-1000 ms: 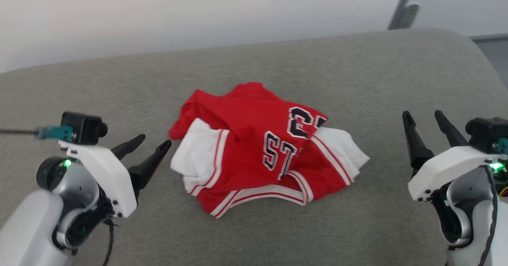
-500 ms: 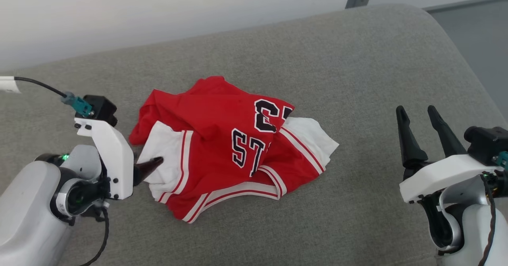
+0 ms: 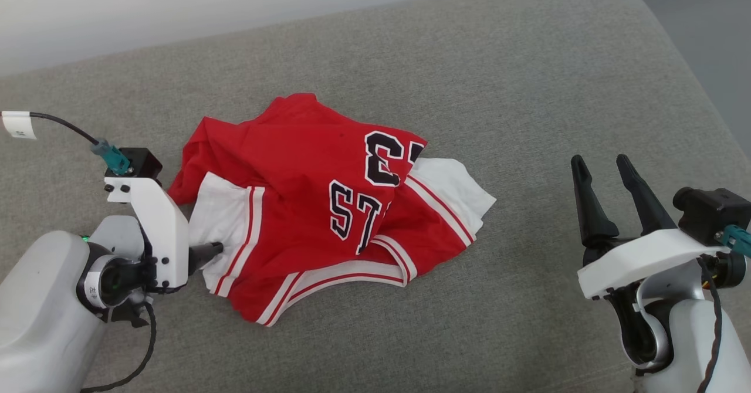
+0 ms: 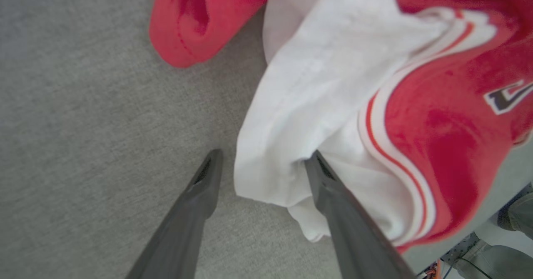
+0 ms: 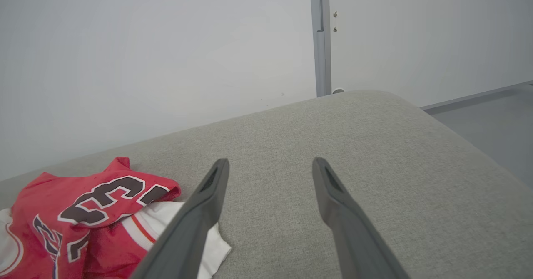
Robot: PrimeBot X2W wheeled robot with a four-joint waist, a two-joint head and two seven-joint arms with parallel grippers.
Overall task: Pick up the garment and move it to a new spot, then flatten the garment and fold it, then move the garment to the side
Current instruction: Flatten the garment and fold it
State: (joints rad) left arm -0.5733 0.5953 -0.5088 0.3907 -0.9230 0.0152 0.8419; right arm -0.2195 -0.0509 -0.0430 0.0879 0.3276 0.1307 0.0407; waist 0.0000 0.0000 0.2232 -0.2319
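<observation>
**Crumpled jersey, left fingers spread round a sleeve fold**

The garment (image 3: 317,205) is lying crumpled near the middle of the grey cushion (image 3: 528,88), bunched in several folds, with no part being lifted off the cushion. The left gripper (image 4: 264,156) is being held at the heap's edge toward the cushion's left end with its fingers spread wide. A fold of the white sleeve (image 4: 316,95) is being straddled, one finger pressing against the fabric and the other sitting on bare cushion beside it. Nothing is being pinched. The right gripper (image 3: 599,161) is being held over bare cushion toward the right end, well apart from the garment, fingers likewise apart and empty.

Handling, as judged: the shirt is being read as light, thin and fully limp, so no shape is going to be kept once it is raised. The knit looks smooth, and a shallow one-layer pinch is being rated likely to slip. The best hold is being judged as the thick sleeve fold between the left fingers, or the striped hem — a deep bite through several layers.

Writing: black white-outlined letters "ST" (image 3: 352,214) are being shown on the chest, the rest being hidden in a fold. Above them a "3" (image 3: 381,158) is being shown, a second digit being cut off by the fold. A white tag (image 3: 17,124) is hanging on the left wrist's cable over the cushion's left end — print too small to read. No brand is being made out.
</observation>
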